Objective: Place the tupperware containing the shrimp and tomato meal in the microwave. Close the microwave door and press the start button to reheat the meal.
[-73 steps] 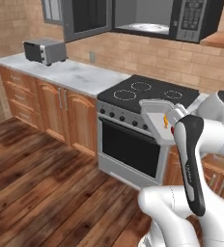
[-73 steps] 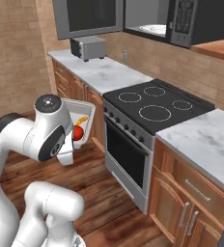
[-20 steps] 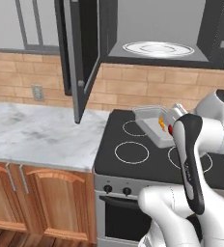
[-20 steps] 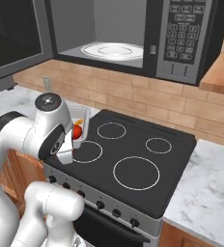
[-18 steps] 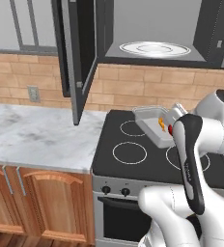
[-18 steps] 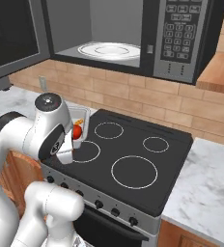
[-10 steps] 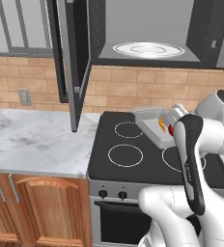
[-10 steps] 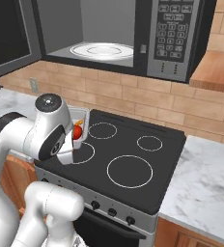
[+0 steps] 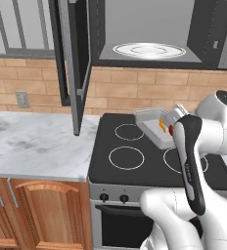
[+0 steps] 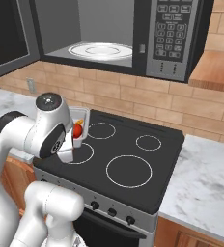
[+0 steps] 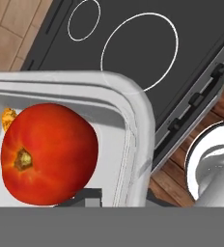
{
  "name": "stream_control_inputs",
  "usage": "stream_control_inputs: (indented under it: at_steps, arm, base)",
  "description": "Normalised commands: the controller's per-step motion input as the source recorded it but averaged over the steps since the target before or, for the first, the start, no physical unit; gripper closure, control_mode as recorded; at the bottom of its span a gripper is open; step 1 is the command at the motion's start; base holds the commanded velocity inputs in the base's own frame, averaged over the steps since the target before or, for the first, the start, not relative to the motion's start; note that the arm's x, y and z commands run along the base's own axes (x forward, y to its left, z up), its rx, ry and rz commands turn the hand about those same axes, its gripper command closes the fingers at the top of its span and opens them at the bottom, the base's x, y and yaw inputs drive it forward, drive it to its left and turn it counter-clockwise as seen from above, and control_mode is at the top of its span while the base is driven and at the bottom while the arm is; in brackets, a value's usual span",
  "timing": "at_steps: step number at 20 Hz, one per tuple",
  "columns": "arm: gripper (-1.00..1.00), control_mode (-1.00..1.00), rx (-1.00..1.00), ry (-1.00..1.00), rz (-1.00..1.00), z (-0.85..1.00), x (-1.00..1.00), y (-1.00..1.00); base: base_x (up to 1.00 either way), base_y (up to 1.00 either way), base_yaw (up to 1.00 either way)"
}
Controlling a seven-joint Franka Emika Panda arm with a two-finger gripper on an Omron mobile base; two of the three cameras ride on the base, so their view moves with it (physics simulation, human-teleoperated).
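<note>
I see the clear greyish plastic tupperware with the flared rim (image 9: 153, 125) raised above the black glass cooktop (image 9: 135, 161), over its back burners, at about 10 o'clock from my white arm's upper link in the left base view. In the right base view the container (image 10: 80, 121) sits at roughly 2 o'clock from the arm's round joint cap, partly hidden behind it.

The hand view looks down into the container (image 11: 116, 144). The round red tomato piece (image 11: 49, 147) fills its lower left, and a sliver of the orange curved shrimp piece (image 11: 7, 117) peeks out at 10 o'clock from the tomato, touching it. In the left base view the shrimp (image 9: 162, 124) shows as an orange fleck inside the container.

The gripper (image 11: 80, 198) shows as dark tips at 6 o'clock, right on the container's near wall. The fingers stand at a narrow gap, pinched on that wall, so I read it as holding the tupperware by its edge.

The wide grey microwave with pale interior (image 9: 149, 29) hangs above the stove, at 12 o'clock from the container, its round white glass turntable (image 9: 148, 50) bare. The dark-glass microwave door with the long bar handle (image 9: 75, 58) is swung wide, at 9 o'clock from the cavity. The narrow button panel (image 10: 171, 36) sits at 3 o'clock from the cavity in the right base view.
</note>
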Motion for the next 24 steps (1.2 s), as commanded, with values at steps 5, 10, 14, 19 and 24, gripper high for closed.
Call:
stream_control_inputs:
  at_steps: [5,10,14,19,24]
  arm:
    - [1.0,-1.0,0.0,0.0,-0.01,0.01,0.05,0.04]
    - [1.0,-1.0,0.0,-0.19,0.01,0.25,-0.09,0.0]
    - [1.0,-1.0,0.0,-0.17,0.0,0.61,-0.13,0.0]
    - [1.0,-1.0,-0.03,-0.03,-0.01,0.76,-0.02,0.0]
    - [1.0,-1.0,-0.06,-0.02,-0.06,0.66,0.0,0.0]
  base:
    - [0.0,0.0,0.0]
    - [0.0,0.0,0.0]
    - [0.0,0.0,0.0]
    - [0.0,0.0,0.0]
    - [0.0,0.0,0.0]
